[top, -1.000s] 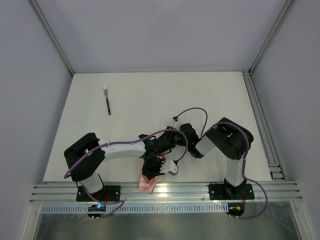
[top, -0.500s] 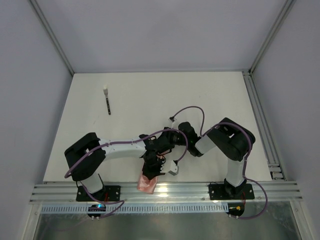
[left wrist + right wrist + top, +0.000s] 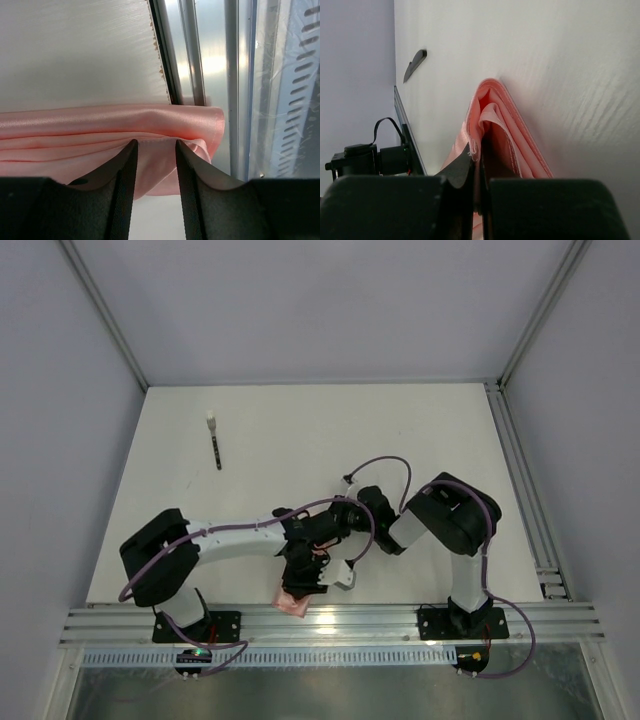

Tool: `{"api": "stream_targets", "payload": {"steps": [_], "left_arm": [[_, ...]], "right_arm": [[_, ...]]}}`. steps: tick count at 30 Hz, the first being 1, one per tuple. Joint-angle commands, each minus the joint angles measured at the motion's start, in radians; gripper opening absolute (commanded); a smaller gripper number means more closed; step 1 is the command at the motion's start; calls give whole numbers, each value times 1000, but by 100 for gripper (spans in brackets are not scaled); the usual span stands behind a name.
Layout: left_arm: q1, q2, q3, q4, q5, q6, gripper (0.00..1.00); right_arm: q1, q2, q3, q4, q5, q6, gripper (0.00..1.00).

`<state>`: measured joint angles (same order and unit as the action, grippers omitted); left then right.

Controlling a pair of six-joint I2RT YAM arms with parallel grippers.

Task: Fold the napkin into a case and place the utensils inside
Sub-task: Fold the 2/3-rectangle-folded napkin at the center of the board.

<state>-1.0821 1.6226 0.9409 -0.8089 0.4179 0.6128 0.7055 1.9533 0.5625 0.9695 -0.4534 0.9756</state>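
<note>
**Folding under way, cutlery not yet in**

The napkin lies bunched in folds at the lower centre of the top view, on the near edge of the table; the right claw is clenched on a thin layer of it; the left claw is released, fingers apart just over the cloth; one utensil lies well apart, upper left. The fold looks unfinished; the next move likely calls for a left pinch and a flat, steady pull.
</note>
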Motion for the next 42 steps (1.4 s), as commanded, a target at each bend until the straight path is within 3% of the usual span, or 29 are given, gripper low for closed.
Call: {"api": "stream_targets", "payload": {"steps": [1, 10, 14, 18, 27, 34, 42], "left_arm": [[17, -72, 30, -18, -16, 35, 39], [129, -197, 177, -101, -33, 21, 44], [220, -251, 185, -56, -67, -4, 45], [341, -237, 104, 72, -236, -41, 39], [330, -80, -2, 99, -100, -13, 37], [284, -20, -45, 71, -56, 8, 27], [231, 19, -53, 11, -24, 25, 27]], "right_arm": [[-23, 30, 4, 54, 102, -23, 4], [-44, 79, 42, 113, 116, -78, 4], [-50, 85, 33, 139, 122, -110, 4], [-54, 96, 28, 187, 124, -117, 4], [-60, 130, 59, 232, 186, -83, 4], [-70, 125, 69, 224, 202, -80, 4], [-84, 127, 106, 198, 187, -81, 4]]}}
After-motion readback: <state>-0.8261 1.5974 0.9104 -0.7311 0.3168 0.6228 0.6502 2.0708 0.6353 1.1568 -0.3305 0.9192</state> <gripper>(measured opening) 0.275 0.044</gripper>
